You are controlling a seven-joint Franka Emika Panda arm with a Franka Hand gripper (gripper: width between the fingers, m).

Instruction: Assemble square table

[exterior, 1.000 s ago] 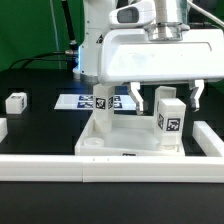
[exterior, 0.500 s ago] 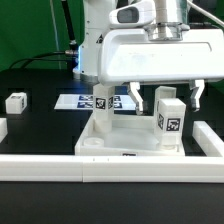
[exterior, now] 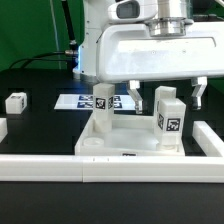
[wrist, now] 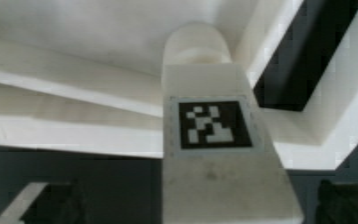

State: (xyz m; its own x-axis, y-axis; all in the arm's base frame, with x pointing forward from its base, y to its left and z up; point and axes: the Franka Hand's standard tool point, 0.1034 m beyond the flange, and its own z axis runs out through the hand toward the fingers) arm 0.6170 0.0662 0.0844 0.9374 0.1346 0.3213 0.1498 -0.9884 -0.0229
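While its jaws gape wide, the end effector (exterior: 165, 97) straddles an upright leg block (exterior: 170, 120), holding nothing.

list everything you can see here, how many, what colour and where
square table slab: 1, white, on the table just behind the border wall
upright leg blocks: 3, white with black-and-white tags, standing on the slab, one toward the exterior view's left, two toward its right, one behind the other
loose leg block: 1, white, tagged, on the table at the exterior view's left
cut-off white block: 1, at the exterior view's left edge, too cropped to identify
marker board: 1, white with black tags, flat behind the slab
border wall: 1, white, along the front and the exterior view's right
table: 1, black
hand: 1, white, open, fingers either side of a right-hand upright leg block
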